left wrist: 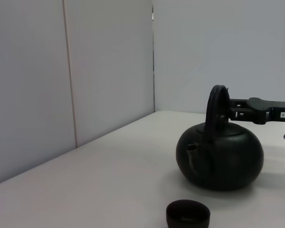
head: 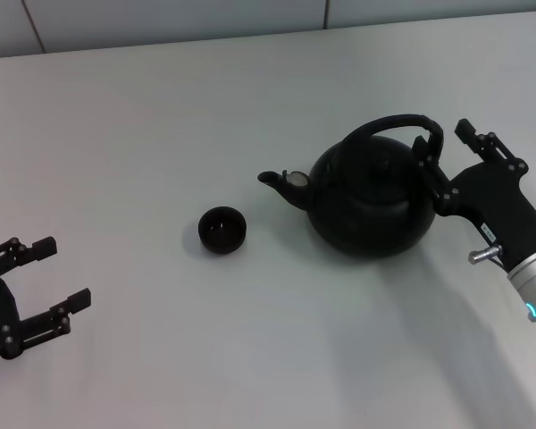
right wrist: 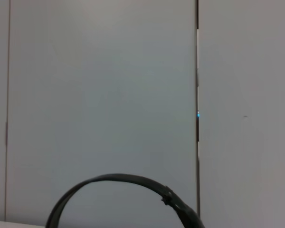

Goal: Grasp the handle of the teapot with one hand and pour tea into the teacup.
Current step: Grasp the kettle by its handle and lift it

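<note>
The matte-black teapot (head: 371, 201) stands upright on the white table, right of centre, with its spout pointing left. Its arched handle (head: 393, 123) spans the top. The tiny black teacup (head: 221, 229) sits to the left of the spout, apart from it. My right gripper (head: 447, 159) is open at the right end of the handle, level with it, fingers spread beside it. My left gripper (head: 67, 271) is open and empty at the lower left. The left wrist view shows the teapot (left wrist: 221, 156), handle (left wrist: 216, 104), teacup (left wrist: 187, 213) and right gripper (left wrist: 254, 110). The right wrist view shows only the handle arc (right wrist: 123, 181).
The white table (head: 161, 116) carries only the teapot and the teacup. Pale wall panels (left wrist: 109, 61) stand behind the table's far edge.
</note>
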You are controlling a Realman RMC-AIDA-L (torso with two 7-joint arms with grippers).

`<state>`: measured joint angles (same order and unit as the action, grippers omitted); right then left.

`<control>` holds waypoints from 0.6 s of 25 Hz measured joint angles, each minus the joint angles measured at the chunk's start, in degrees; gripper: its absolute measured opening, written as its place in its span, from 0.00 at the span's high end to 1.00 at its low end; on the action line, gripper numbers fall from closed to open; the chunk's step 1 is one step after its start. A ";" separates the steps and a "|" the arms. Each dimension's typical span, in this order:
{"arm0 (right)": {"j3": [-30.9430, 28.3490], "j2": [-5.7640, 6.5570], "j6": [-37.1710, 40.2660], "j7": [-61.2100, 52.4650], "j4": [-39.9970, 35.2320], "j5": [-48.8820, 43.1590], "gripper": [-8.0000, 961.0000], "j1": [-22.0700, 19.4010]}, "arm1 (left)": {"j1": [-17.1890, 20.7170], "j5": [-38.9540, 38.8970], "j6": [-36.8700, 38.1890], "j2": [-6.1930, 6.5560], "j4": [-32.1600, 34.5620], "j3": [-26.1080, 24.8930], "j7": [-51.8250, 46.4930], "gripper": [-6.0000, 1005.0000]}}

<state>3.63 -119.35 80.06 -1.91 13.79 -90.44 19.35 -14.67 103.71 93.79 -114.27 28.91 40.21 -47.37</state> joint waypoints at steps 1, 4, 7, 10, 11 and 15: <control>0.00 0.00 0.00 0.00 0.00 0.00 0.34 0.00 | 0.00 0.00 0.00 0.00 0.00 0.00 0.00 0.23; 0.07 0.01 -0.03 -0.43 0.01 0.00 0.44 0.44 | -0.01 0.00 0.01 -0.06 0.00 -0.41 0.00 0.23; 0.13 0.05 -0.23 -0.87 0.01 0.00 0.57 0.82 | -0.02 0.00 0.03 -0.07 0.00 -0.52 0.00 0.23; 0.15 -0.05 -0.59 -0.91 0.04 0.00 0.68 1.05 | -0.21 -0.01 -0.08 -0.08 0.00 -0.51 0.00 0.23; 0.15 -0.05 -0.59 -0.91 0.04 0.00 0.70 1.05 | -0.21 -0.01 -0.08 -0.08 0.00 -0.51 0.00 0.23; -0.09 -0.09 -1.31 -1.68 0.03 0.00 0.78 1.43 | -0.33 -0.01 -0.26 -0.26 0.00 -0.51 0.00 0.23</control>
<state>3.55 -119.44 78.75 -3.59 13.82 -90.44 20.78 -15.00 103.70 93.53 -114.52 28.92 39.70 -47.37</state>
